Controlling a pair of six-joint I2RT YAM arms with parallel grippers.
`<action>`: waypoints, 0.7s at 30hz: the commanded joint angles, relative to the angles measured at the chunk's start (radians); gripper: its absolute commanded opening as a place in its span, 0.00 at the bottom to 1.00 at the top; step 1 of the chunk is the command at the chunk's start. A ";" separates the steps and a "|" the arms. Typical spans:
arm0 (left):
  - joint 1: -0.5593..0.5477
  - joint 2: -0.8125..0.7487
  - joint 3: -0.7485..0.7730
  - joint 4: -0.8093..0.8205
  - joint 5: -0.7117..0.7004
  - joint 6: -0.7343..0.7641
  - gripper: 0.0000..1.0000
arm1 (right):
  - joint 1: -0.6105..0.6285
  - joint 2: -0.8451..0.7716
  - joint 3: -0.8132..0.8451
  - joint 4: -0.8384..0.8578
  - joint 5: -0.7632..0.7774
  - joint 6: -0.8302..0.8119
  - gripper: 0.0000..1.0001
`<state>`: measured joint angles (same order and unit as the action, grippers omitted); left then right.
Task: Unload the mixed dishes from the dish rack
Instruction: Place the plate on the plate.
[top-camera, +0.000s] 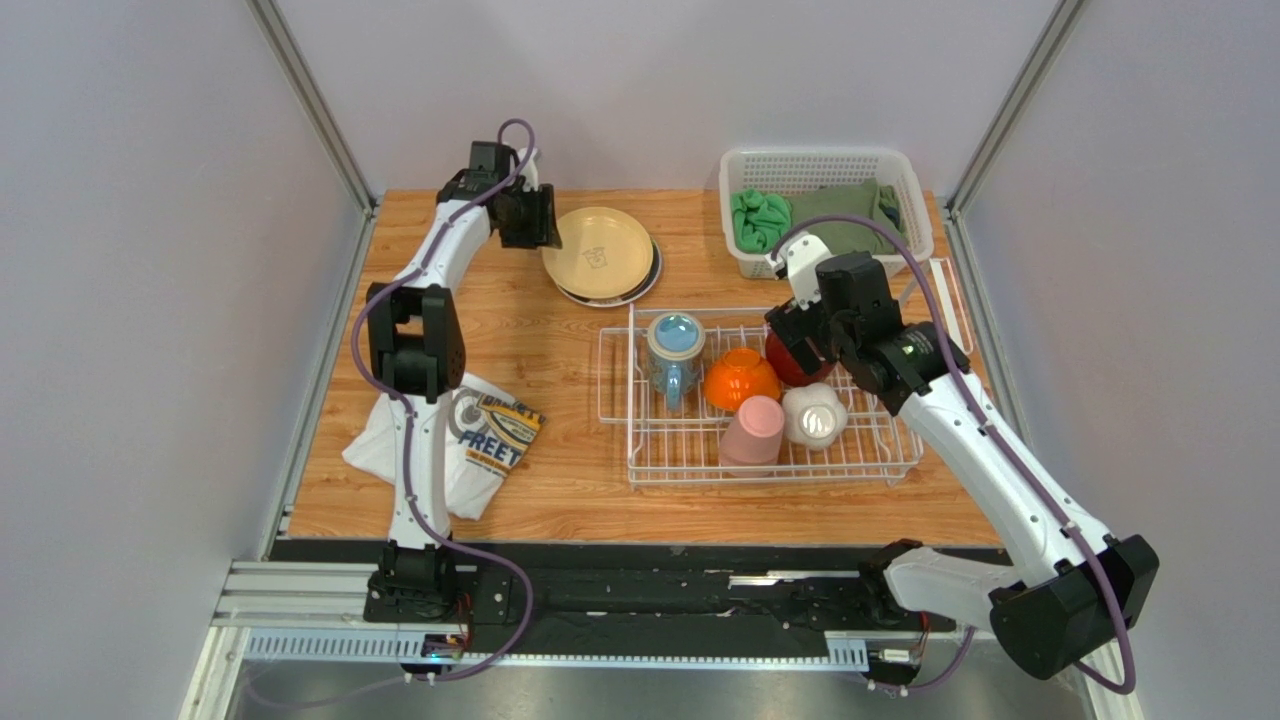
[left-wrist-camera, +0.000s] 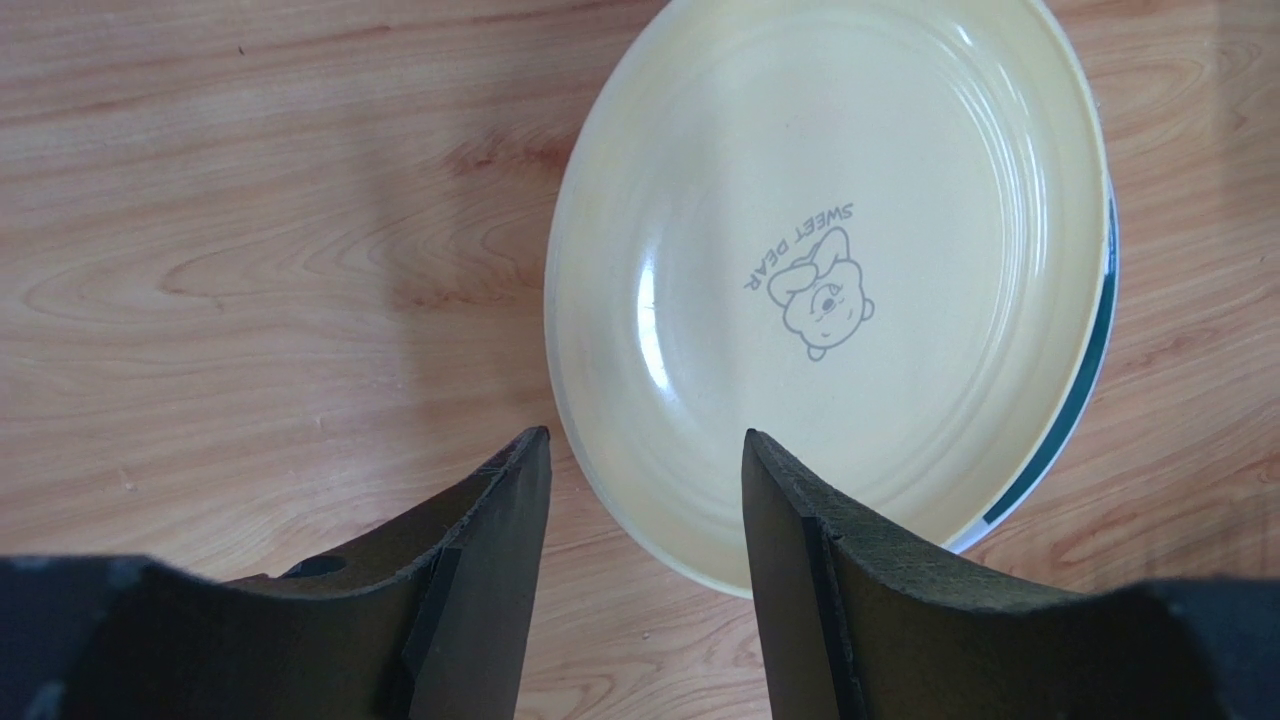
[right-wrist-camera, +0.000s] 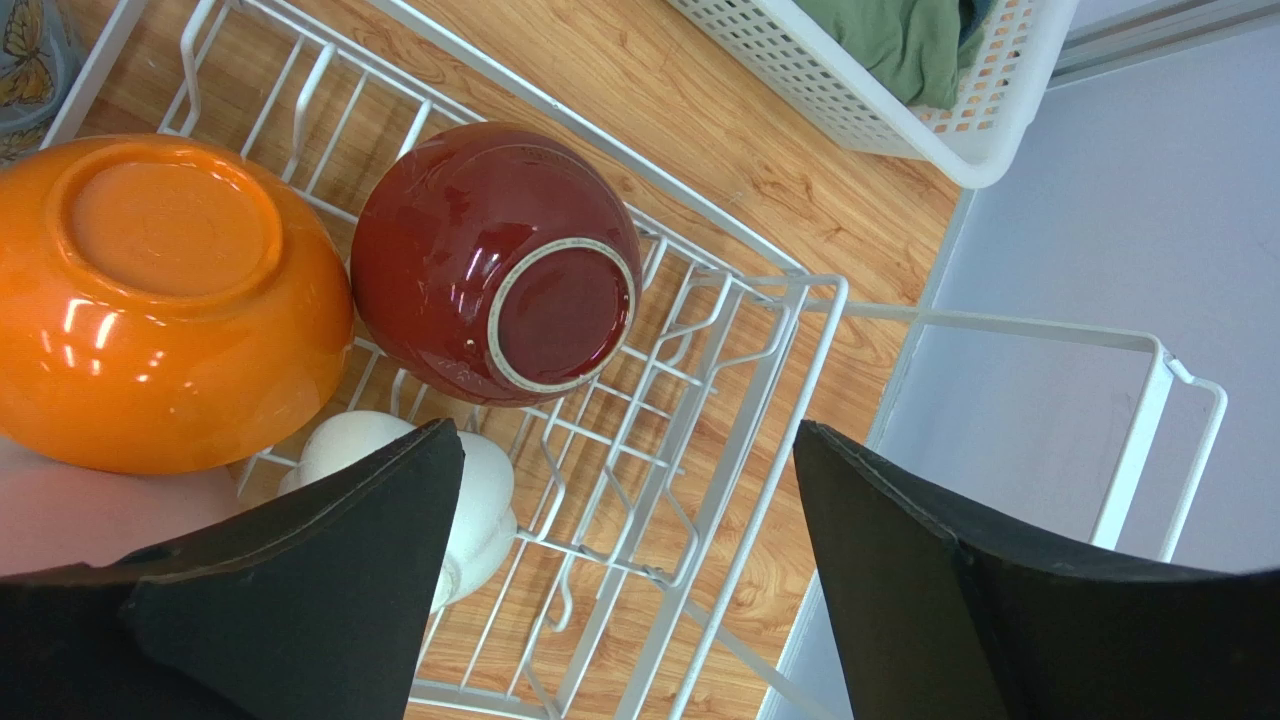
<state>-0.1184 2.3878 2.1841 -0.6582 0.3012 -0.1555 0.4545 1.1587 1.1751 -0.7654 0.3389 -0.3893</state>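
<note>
From above, the rack (top-camera: 766, 450) sat on the right half of the table (top-camera: 496, 315) and held five dishes. The mug (top-camera: 676, 353) was in its 10 o'clock corner and the orange bowl (top-camera: 739, 378) near the middle. The pink cup (top-camera: 751, 432) lay at that bowl's 6 o'clock and the white bowl (top-camera: 813, 416) at its 4 o'clock. The red bowl (top-camera: 777, 365) at 2 o'clock was half hidden under the right gripper (top-camera: 793, 338). The plates (top-camera: 598, 252) were stacked on the table at the rack's 11 o'clock, with the left gripper (top-camera: 538, 225) just beside them at their 9 o'clock. A basket (top-camera: 819, 161) of cloths (top-camera: 819, 213) stood at the rack's 1 o'clock, and a T-shirt (top-camera: 451, 435) lay at its 9 o'clock. In the left wrist view, the left gripper (left-wrist-camera: 643, 443) was released and grasped nothing. The near rim of the plates (left-wrist-camera: 827, 270) showed in the gap between its fingers. In the right wrist view, the right gripper (right-wrist-camera: 624, 435) was spread wide and empty above the rack (right-wrist-camera: 721, 360). The upturned red bowl (right-wrist-camera: 481, 285) lay at its 11 o'clock, touching the upturned orange bowl (right-wrist-camera: 166, 300) at 9 o'clock. The white bowl (right-wrist-camera: 489, 503) peeked out by the left finger, and the basket (right-wrist-camera: 902, 105) was at 1 o'clock.
</note>
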 joint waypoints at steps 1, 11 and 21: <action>-0.004 0.004 0.066 0.011 -0.014 0.019 0.59 | -0.008 -0.004 -0.008 0.025 -0.005 0.010 0.88; -0.004 0.037 0.088 0.012 -0.025 0.027 0.59 | -0.020 -0.002 -0.014 0.026 -0.011 0.009 0.88; -0.003 0.071 0.111 0.002 -0.007 0.017 0.59 | -0.025 0.001 -0.011 0.026 -0.015 0.007 0.88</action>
<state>-0.1184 2.4466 2.2440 -0.6571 0.2825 -0.1482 0.4358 1.1591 1.1618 -0.7650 0.3305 -0.3893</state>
